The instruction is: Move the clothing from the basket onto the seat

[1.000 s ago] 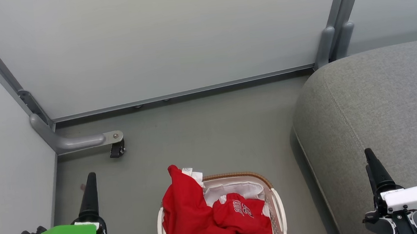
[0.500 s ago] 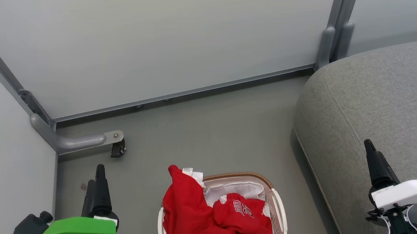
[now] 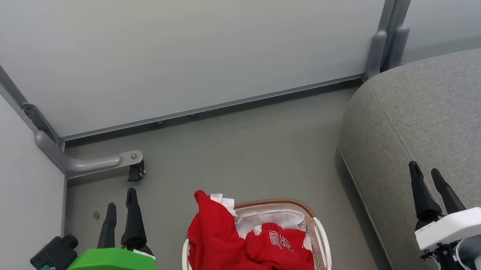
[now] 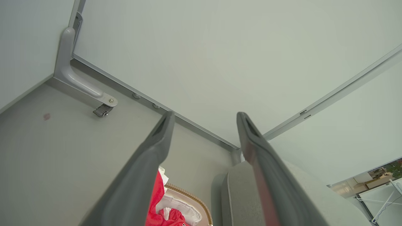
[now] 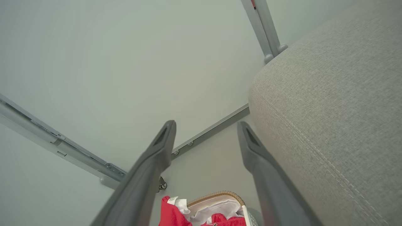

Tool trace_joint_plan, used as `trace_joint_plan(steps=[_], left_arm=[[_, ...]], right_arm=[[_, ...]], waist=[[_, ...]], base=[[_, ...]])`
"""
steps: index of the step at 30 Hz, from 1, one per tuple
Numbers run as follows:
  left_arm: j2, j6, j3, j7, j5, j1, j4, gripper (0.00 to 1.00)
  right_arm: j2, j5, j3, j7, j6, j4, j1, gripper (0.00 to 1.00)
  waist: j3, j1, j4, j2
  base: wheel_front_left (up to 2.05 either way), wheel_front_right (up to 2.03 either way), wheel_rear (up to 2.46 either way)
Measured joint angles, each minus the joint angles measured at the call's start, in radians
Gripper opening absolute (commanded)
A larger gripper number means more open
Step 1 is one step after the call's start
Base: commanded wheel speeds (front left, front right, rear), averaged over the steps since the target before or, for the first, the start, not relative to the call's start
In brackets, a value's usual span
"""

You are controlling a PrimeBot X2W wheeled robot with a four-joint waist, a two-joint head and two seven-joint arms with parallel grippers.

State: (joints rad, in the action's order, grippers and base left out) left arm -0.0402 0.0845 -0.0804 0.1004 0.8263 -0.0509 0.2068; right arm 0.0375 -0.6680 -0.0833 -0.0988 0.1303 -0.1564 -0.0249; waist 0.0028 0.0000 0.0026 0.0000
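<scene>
Clothing [image 3: 249,250], heaped in basket [image 3: 271,202] & draped over its left rim, is judged soft, light, best pinched at raised fold; left gripper [image 3: 121,199] & right gripper [image 3: 424,167] are held apart, empty.

Looks like a mocked-up living-room corner in a robot lab: pale partition panels [image 3: 199,48] on metal frames, a castor foot [image 3: 135,173] middle left, bare grey floor [image 3: 233,152], grey sofa seat [image 3: 436,111] right, laundry basket [image 3: 271,201] bottom centre.
</scene>
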Motion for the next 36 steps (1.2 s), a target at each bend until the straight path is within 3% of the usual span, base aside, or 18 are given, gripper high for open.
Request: trace_joint_plan(steps=[15, 36], left_arm=[[-0.002, -0.014, -0.011, 0.042, -0.153, 0.019, 0.050, 1.00], [-0.003, -0.015, -0.037, 0.093, -0.312, 0.019, 0.097, 1.00]], right_arm=[[0.002, 0.214, 0.016, -0.041, 0.000, -0.013, 0.014, 1.00], [0.006, 0.424, 0.025, -0.093, 0.000, -0.020, 0.015, 1.00]], waist=[[-0.001, 0.0000, 0.001, 0.0000], [0.002, 0.0000, 0.003, 0.0000]], base=[[0.00, 0.00, 0.00], [0.00, 0.00, 0.00]])
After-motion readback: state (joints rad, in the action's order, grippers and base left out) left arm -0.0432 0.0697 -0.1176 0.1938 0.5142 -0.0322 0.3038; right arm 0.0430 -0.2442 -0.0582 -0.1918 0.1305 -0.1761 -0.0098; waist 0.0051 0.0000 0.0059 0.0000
